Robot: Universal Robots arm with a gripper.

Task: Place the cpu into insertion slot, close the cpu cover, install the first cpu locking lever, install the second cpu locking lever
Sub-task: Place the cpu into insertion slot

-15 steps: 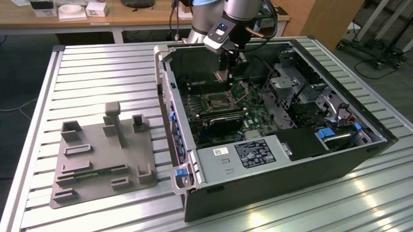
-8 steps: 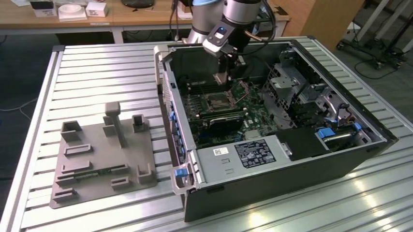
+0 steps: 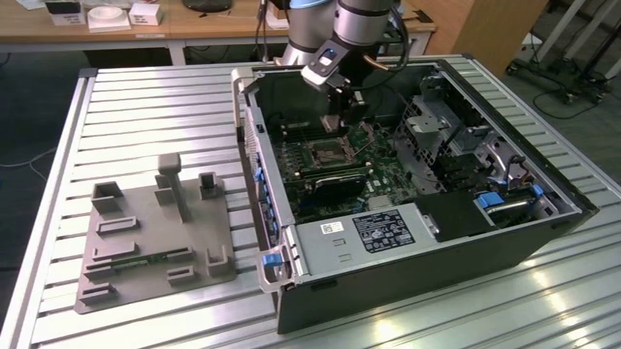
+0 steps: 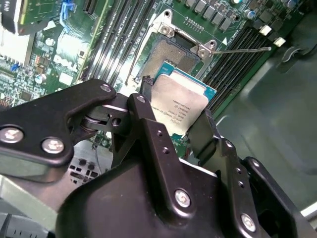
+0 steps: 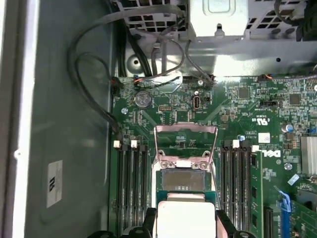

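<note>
My gripper (image 4: 174, 113) is shut on the cpu (image 4: 181, 101), a thin square chip with a silver-grey top and green edge, gripped by two opposite sides. In both wrist views the chip hangs just above and slightly off the insertion slot (image 4: 171, 57), whose dark centre is partly exposed. The cpu cover (image 5: 185, 129) is a silver frame swung open away from the insertion slot (image 5: 184, 179), with the cpu (image 5: 185, 214) near it. A thin wire locking lever (image 4: 242, 49) sticks out beside the socket. In the exterior view, the gripper (image 3: 342, 125) reaches into the open computer case (image 3: 543, 233) over the socket (image 3: 325, 151).
Long black memory slots (image 5: 131, 188) flank the socket on both sides. Cables (image 5: 94, 89) loop across the case floor, and a metal drive cage (image 3: 437, 123) stands on the exterior view's right. A grey parts fixture (image 3: 145, 233) lies on the slatted table outside the case.
</note>
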